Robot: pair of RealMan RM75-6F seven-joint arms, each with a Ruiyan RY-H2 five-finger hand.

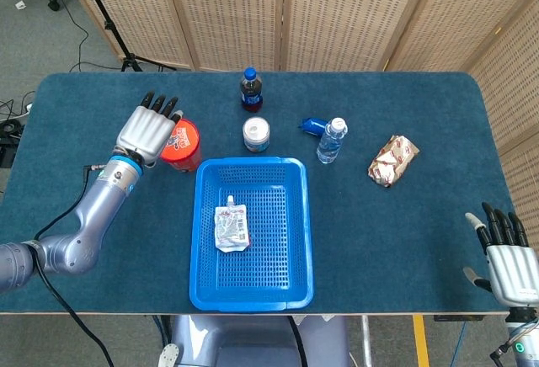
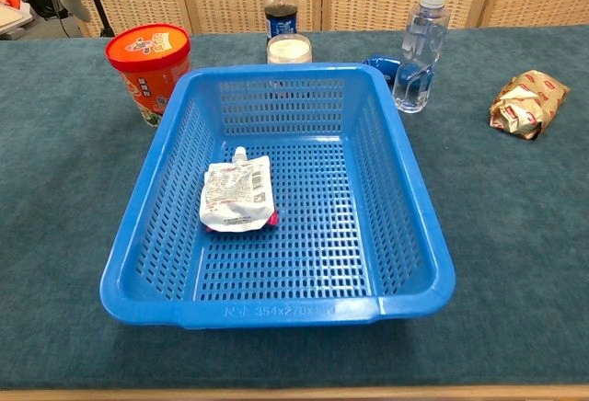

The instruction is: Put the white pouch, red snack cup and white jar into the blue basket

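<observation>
The white pouch (image 1: 231,226) (image 2: 237,198) lies flat inside the blue basket (image 1: 296,215) (image 2: 405,208). Left of the basket's far corner stands the red snack cup (image 1: 180,143) (image 2: 148,68), upright on the table. The white jar (image 1: 256,134) (image 2: 289,49) stands just beyond the basket's far rim. My left hand (image 1: 146,132) hovers open just left of the snack cup, fingers spread and partly over its rim; in the chest view only a fingertip (image 2: 72,1) shows at top left. My right hand (image 1: 508,264) hovers open at the table's near right edge.
A dark soda bottle (image 1: 250,89) stands behind the jar. A clear water bottle (image 1: 331,140) and a blue object (image 1: 312,124) stand right of the jar. A crumpled snack bag (image 1: 392,160) lies further right. Folding screens line the back.
</observation>
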